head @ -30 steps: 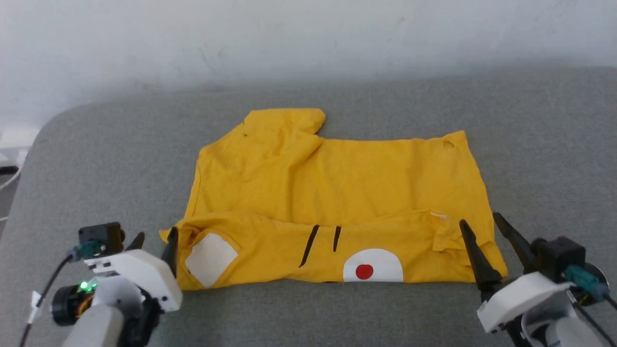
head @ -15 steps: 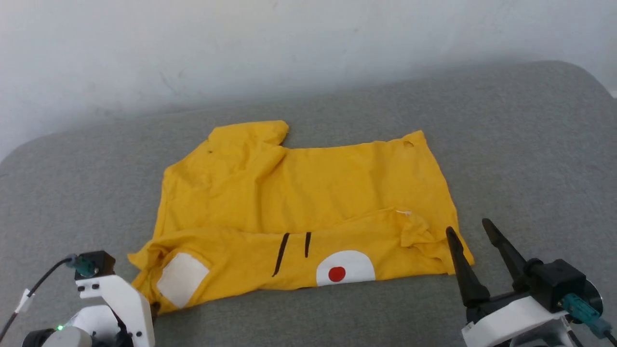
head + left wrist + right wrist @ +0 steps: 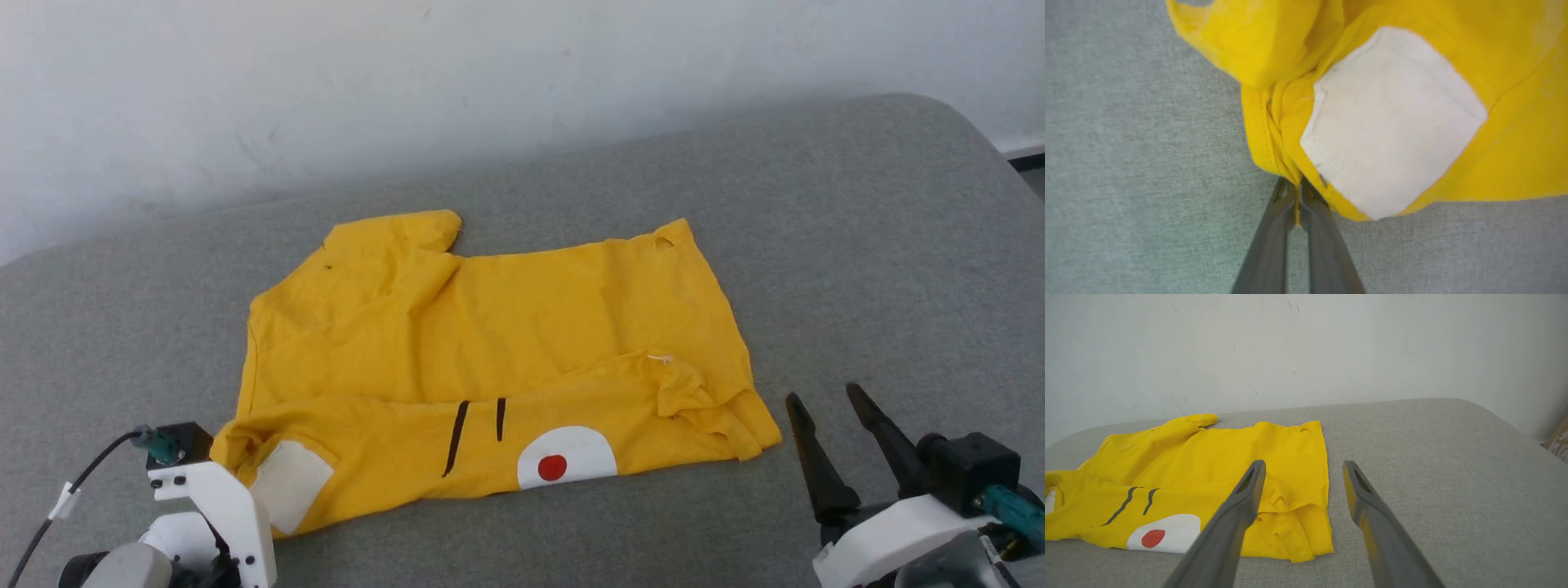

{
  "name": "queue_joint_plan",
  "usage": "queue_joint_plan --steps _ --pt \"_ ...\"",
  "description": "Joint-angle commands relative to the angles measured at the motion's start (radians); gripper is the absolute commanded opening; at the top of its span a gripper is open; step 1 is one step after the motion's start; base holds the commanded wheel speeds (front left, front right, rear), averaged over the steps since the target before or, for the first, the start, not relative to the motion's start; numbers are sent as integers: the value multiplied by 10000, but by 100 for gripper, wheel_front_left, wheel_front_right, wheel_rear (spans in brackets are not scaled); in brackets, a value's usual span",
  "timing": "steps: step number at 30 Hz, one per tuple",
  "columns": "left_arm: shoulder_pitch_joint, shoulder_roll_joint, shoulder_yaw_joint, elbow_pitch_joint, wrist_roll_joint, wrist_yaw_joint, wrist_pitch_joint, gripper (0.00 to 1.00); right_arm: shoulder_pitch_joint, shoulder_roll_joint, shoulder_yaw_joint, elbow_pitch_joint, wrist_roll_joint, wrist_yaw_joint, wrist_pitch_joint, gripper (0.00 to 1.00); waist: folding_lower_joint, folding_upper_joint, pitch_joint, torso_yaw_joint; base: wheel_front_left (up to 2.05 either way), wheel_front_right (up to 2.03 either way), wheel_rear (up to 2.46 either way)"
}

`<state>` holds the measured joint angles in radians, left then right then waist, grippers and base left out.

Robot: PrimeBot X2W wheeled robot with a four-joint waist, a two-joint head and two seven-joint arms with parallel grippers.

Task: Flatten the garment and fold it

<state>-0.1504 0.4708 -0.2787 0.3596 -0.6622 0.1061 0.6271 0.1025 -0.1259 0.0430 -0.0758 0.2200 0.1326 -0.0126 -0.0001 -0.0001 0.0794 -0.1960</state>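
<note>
Grey fabric-covered surface (image 3: 857,245), far right corner rounded, stands before a scuffed white wall (image 3: 408,82); dark skirting strip (image 3: 1027,157) at far right.

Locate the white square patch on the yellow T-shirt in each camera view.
Head view: white patch at lower left.
Left wrist view: patch centre-right, above the shut left fingers.
Right wrist view: patch as a sliver at the left edge.
Shared landmark: the yellow garment bearing it.

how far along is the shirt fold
Done: the garment lies spread, near edge folded over. In hand: the left gripper is shut on the corner by the white patch; the right gripper is open, off the cloth. Left: smoothing the rumpled right corner and further folds.
</note>
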Motion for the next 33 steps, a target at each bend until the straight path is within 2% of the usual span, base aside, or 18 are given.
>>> queue_joint_plan --steps 1,8,14,22,28,29,30,31,33 --pt "296 -541 -315 336 -129 -148 -11 0 10 -95 -78 92 209 -19 292 100 1 1 -55 90 0 0 0" --pt "324 -457 172 -129 -128 20 -1096 0 -790 -904 -206 1669 1420 -19 2764 100 1 1 -157 522 0 0 0" --pt "280 -326 266 -1152 -50 117 -1317 0 -1877 -1276 202 3125 2058 -19 4332 100 1 1 -15 1008 0 0 0" --pt "170 -288 146 -1950 43 237 -1171 0 -3444 -1330 1162 4874 2630 -19 5253 100 1 1 430 1299 0 0 0" --pt "90 -331 106 -2058 26 291 -1157 0 -3986 -1159 1915 6431 3210 -19 6673 100 1 1 646 1422 0 0 0" --pt "98 -339 105 -2059 16 301 -1161 0 -4015 -1113 1986 6639 3336 -19 6954 42 1 1 649 1426 0 0 0" --pt "111 -341 107 -2060 7 310 -1168 0 -4055 -1095 2069 6803 3421 -19 7208 7 1 1 650 1426 0 0 0" --pt "126 -338 106 -2055 2 316 -1173 0 -4087 -1090 2153 6919 3487 -19 7403 0 1 1 637 1426 0 0 0" --pt "167 -331 107 -2046 -18 328 -1177 0 -4136 -1071 2271 6986 3651 -19 7543 0 1 1 567 1410 0 0 0"
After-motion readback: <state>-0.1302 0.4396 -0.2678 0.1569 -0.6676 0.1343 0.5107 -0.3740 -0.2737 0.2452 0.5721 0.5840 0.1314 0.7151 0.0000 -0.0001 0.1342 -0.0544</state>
